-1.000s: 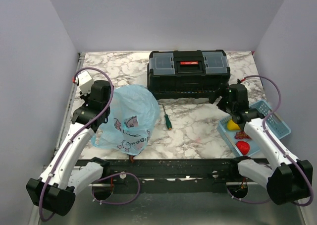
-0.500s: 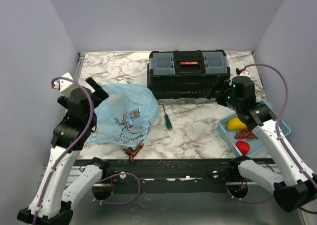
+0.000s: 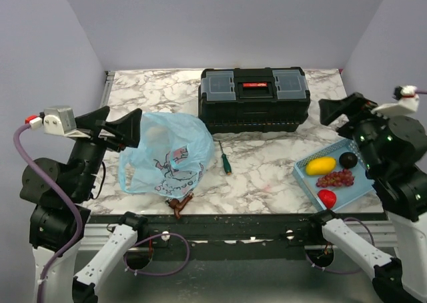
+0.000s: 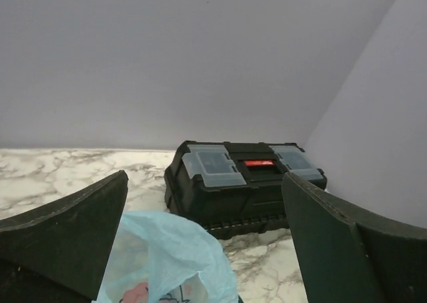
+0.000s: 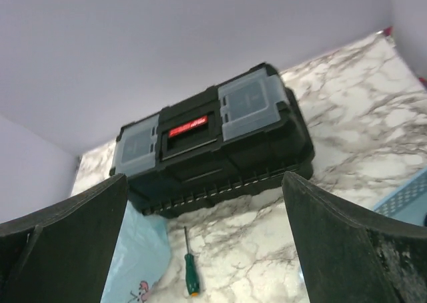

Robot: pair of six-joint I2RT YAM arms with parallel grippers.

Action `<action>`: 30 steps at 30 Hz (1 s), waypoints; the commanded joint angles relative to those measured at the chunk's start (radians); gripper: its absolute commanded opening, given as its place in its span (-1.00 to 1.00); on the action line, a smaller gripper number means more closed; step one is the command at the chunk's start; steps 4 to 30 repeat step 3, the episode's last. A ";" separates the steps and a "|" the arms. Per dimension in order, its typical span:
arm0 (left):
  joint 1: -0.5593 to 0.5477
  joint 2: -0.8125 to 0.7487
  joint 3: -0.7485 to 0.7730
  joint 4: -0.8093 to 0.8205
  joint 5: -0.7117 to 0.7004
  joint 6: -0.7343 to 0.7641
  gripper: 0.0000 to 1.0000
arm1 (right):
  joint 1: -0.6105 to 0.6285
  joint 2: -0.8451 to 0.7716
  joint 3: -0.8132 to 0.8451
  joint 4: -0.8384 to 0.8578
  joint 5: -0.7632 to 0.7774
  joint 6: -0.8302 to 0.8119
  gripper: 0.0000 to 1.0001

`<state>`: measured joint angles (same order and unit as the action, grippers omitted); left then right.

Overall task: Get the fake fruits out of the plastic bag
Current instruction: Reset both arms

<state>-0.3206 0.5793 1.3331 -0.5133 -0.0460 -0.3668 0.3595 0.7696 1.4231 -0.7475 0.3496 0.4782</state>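
Note:
The light-blue plastic bag [image 3: 163, 157] lies slumped on the marble table at the left, its top also in the left wrist view [image 4: 167, 249] and one edge in the right wrist view [image 5: 137, 263]. Nothing inside it can be made out. A yellow fruit [image 3: 321, 165], a dark round fruit [image 3: 347, 159] and reddish grapes [image 3: 335, 179] lie in the blue tray [image 3: 365, 183] at the right. My left gripper [image 3: 120, 126] [image 4: 205, 183] hangs open above and left of the bag, holding nothing. My right gripper [image 3: 337, 113] [image 5: 205, 179] is open and empty, raised behind the tray.
A black toolbox [image 3: 253, 108] [image 4: 240, 183] [image 5: 213, 143] stands at the back centre. A green-handled screwdriver [image 3: 225, 157] [image 5: 191, 269] lies between bag and tray. A glossy red fruit [image 3: 326, 197] sits in the tray's near corner. A brown twig-like piece [image 3: 179, 203] lies at the front edge.
Both arms rose and drew back from the table. The left gripper opened and let go of the bag, which settled flat. The right gripper left the tray, uncovering the dark fruit.

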 commanded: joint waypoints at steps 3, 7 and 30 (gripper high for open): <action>0.003 0.010 0.037 0.004 0.157 0.025 0.94 | 0.004 -0.047 0.004 -0.119 0.176 -0.011 1.00; 0.003 0.010 0.037 0.004 0.157 0.025 0.94 | 0.004 -0.047 0.004 -0.119 0.176 -0.011 1.00; 0.003 0.010 0.037 0.004 0.157 0.025 0.94 | 0.004 -0.047 0.004 -0.119 0.176 -0.011 1.00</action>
